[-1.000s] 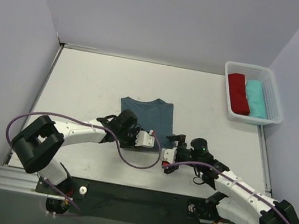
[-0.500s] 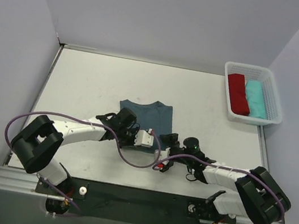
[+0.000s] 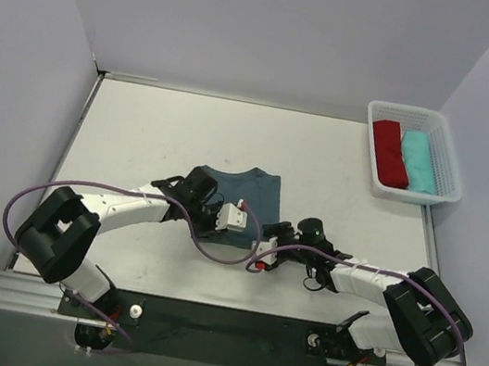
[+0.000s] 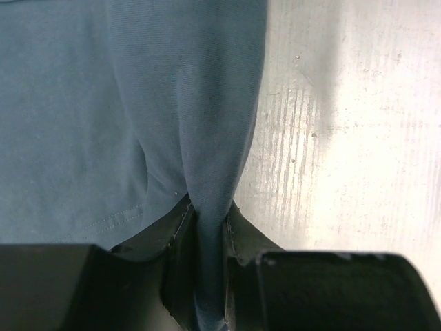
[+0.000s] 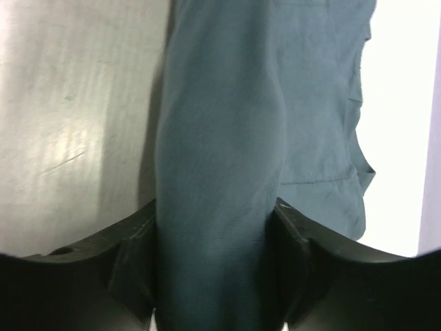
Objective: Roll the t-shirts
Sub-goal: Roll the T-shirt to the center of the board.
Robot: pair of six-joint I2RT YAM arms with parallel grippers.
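The slate-blue t-shirt [image 3: 244, 186] lies flat at the middle of the table, and its near edge is gathered into a fold under both wrists. In the left wrist view, my left gripper [image 4: 209, 212] is shut on a thin pinched ridge of the t-shirt [image 4: 83, 124]. My right gripper [image 5: 215, 207] has a thicker rolled bundle of the same t-shirt [image 5: 317, 103] between its jaws, and both fingers press against the cloth. From above, the left gripper [image 3: 221, 226] is at the shirt's near left edge. The right gripper [image 3: 274, 242] is at its near right corner.
A white basket [image 3: 407, 110] at the back right holds a red roll [image 3: 388, 153] and a teal roll [image 3: 417, 161]. Bare white table [image 3: 141, 128] surrounds the shirt, with grey walls on the left, the right and the far side. Purple cables loop off both arms.
My right gripper came down to the shirt's near right corner and is closing its jaws on the fold. The left gripper tightened on its pinch and shifted slightly away from me.
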